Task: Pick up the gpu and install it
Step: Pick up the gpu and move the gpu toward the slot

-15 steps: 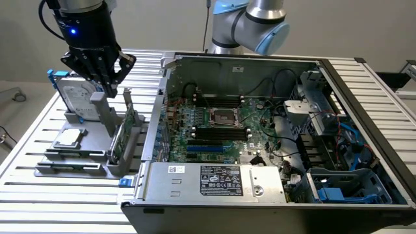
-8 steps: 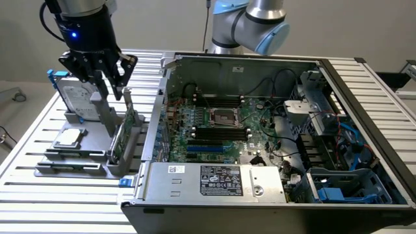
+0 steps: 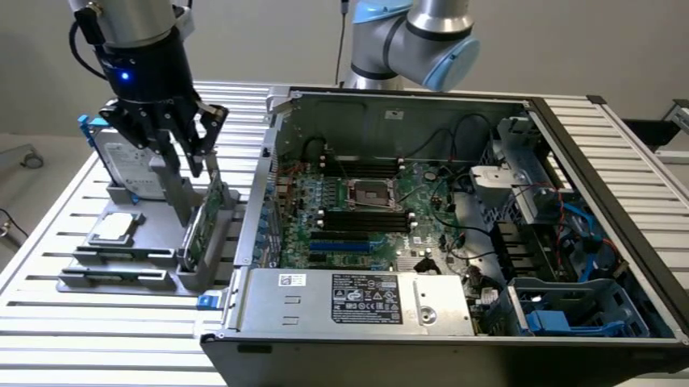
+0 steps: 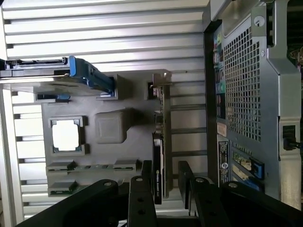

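One gpu [image 3: 206, 222] stands on its long edge in a slot of the grey holder [image 3: 124, 280], on the side nearest the open computer case [image 3: 409, 113]. The gripper [image 3: 185, 165] hangs just above the card. Its two black fingers [image 4: 139, 194] are spread apart, one on each side of the card's upper edge, and they seem not to touch it, though this is hard to judge. On the same holder, a hard drive in a blue frame [image 3: 121, 165] stands upright and a square processor chip [image 3: 116, 228] lies flat. The holder rests on a slatted metal table [image 3: 64, 322].

Bright even light, glare on slatted table [image 4: 94, 28], processor chip [image 4: 65, 135] washed white, shadowed interior of case [image 3: 409, 109]
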